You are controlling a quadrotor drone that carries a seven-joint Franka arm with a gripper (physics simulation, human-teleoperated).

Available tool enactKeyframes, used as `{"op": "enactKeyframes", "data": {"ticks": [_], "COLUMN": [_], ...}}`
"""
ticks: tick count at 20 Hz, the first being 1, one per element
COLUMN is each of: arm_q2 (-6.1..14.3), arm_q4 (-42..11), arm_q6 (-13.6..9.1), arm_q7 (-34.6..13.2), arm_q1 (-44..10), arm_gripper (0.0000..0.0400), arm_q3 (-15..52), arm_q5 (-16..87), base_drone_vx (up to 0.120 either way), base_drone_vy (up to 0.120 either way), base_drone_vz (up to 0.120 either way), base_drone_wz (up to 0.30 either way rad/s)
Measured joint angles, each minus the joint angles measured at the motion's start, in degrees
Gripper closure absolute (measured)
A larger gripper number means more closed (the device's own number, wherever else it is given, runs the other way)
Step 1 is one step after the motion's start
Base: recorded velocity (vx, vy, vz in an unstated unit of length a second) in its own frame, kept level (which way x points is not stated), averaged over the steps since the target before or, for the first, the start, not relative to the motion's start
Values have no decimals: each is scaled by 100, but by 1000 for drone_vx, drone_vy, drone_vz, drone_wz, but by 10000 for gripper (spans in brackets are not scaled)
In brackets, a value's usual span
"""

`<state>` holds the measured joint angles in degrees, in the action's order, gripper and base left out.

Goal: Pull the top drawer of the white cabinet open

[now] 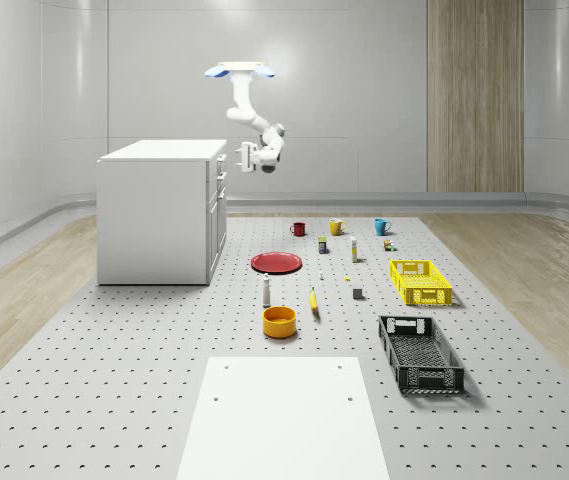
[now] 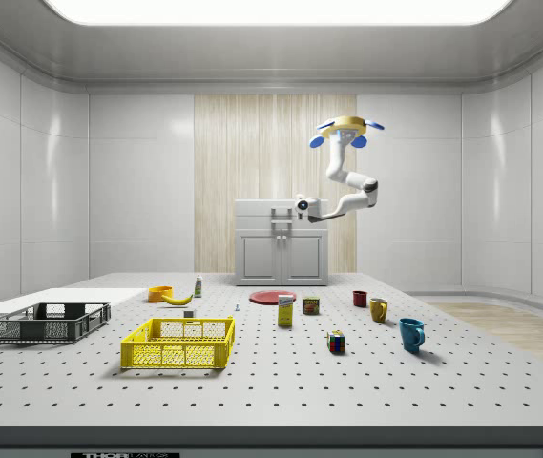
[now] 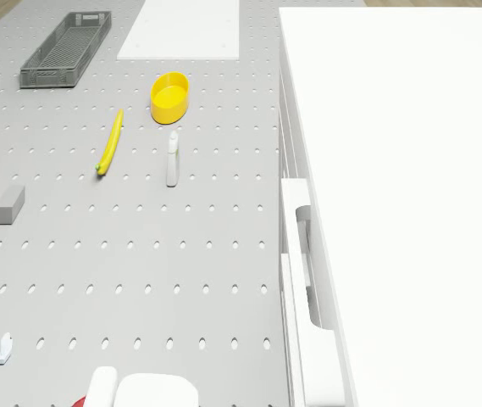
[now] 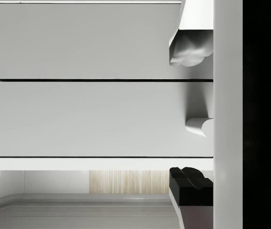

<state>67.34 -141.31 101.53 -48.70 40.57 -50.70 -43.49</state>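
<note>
The white cabinet [image 1: 159,215] stands at the whole-scene view's left, its drawer fronts facing the mat. Its top drawer [image 1: 221,160] sits flush with the fronts below it. The drone [image 1: 239,70] hovers high in front of the cabinet and its arm bends down toward that drawer. My gripper [image 1: 248,155] is level with the top drawer, just off its front, and open. In the wrist view the gripper [image 4: 191,117] faces the drawer fronts with its fingers [image 4: 192,183] spread wide. A rounded handle piece [image 4: 199,126] shows between them; I cannot tell whether they touch. The handle [image 3: 301,254] runs along the cabinet's front edge.
On the perforated mat [image 1: 144,340] lie a red plate [image 1: 276,262], an orange bowl [image 1: 279,321], a banana [image 1: 314,300], a small bottle [image 1: 266,290], three mugs [image 1: 336,227], a yellow crate [image 1: 420,281] and a black crate [image 1: 420,353]. A white board [image 1: 282,415] lies in front.
</note>
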Motion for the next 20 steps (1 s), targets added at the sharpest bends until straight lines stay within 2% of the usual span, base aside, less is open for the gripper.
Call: {"op": "enactKeyframes", "data": {"ticks": [2,13,20], "arm_q2": [13,76,110], "arm_q4": [-2,-10,-14], "arm_q6": [10,60,87], "arm_q7": [-9,-54,-79], "arm_q1": [11,63,92], "arm_gripper": [89,88,88], "arm_q3": [-3,-16,-24], "arm_q5": [11,65,94], "base_drone_vx": [40,120,69], "base_drone_vy": [0,0,0], "base_drone_vz": [0,0,0], "base_drone_wz": [0,0,0]}}
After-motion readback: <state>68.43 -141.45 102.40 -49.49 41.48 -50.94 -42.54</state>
